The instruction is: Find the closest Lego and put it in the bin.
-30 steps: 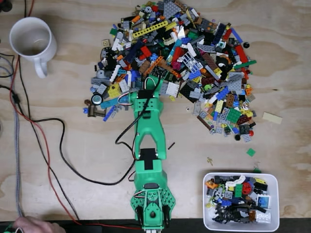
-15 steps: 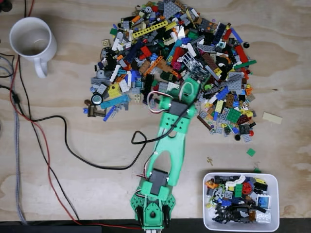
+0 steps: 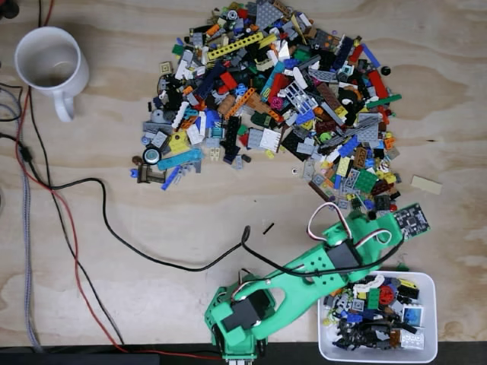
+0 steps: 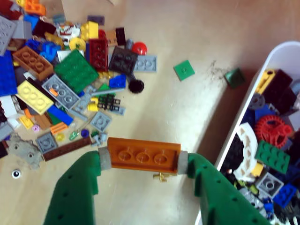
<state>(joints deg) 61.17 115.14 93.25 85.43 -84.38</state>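
Note:
In the wrist view my green gripper point(image 4: 143, 159) is shut on an orange-brown Lego plate point(image 4: 143, 154) with three studs, held flat by its two ends above bare wood. The white bin point(image 4: 243, 117) rises just to the right, holding several pieces. In the fixed view the arm reaches low to the right, with the gripper point(image 3: 384, 228) just above the top edge of the bin point(image 3: 435, 319). The held Lego cannot be made out there. The big Lego pile point(image 3: 281, 99) lies farther up the table.
A white mug point(image 3: 49, 65) stands at the top left of the fixed view. Black and red cables point(image 3: 76, 228) trail across the left side. A tan plate point(image 3: 426, 185) lies apart at the right. Loose green tiles point(image 4: 184, 70) lie between pile and bin.
The arm pulled back out of the pile and swung right towards the bin. The cable trailing from it moved along with it.

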